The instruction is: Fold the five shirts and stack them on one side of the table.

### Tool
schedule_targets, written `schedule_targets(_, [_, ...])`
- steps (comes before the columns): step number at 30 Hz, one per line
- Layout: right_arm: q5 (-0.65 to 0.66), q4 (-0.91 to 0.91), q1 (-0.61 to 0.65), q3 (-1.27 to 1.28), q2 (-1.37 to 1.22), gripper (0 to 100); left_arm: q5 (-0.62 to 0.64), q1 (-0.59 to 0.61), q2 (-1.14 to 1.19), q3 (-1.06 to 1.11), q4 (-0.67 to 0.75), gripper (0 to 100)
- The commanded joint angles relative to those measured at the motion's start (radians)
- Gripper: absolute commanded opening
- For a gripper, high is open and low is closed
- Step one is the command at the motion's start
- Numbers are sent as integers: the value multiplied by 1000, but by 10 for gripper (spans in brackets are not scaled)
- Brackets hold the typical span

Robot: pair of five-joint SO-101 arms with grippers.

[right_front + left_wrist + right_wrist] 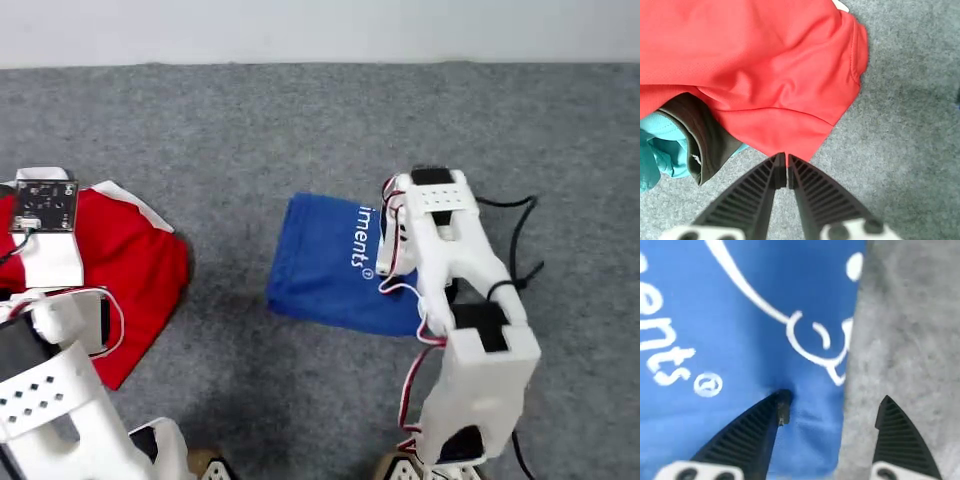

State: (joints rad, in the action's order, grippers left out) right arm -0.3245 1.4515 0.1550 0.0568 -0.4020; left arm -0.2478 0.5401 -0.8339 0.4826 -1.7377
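Grey fuzzy surface (300,120) all round. Smack in the middle, folded blue cotton shirt with white print (325,265), right pincer (834,407) spread wide at its edge: one finger on blue cloth, the other over bare grey. Over on the left side, rumpled red shirt (765,65) atop dark brown shirt (700,130) and teal shirt (662,145), left pincer (787,165) pressed together just beside the red hem.

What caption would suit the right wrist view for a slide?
Open right gripper straddling the edge of the blue shirt, one jaw on the cloth, the other over the grey table.
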Motion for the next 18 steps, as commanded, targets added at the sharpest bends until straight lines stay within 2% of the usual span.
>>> schedule_targets(1, [-12,-24,18,-14,-61,279,2,-3,-15,-4,20,15])
schedule_targets(4, [-6,-30,13,-17,-116,207,3,-3,-15,-4,20,15])
schedule_targets(6, [-2,-21,12,-40,-150,109,3,-3,-14,-4,20,15])
schedule_targets(8, [63,-18,12,-57,-165,9,3,-3,-9,-2,20,15])
schedule_targets(10, [137,8,12,-60,-166,24,3,-3,-12,10,21,15])
schedule_targets(15, [158,81,-42,-61,-127,9,-2,-3,-15,31,21,15])
schedule_targets(18, [275,104,-124,-61,-84,9,-2,-3,-15,30,21,15])
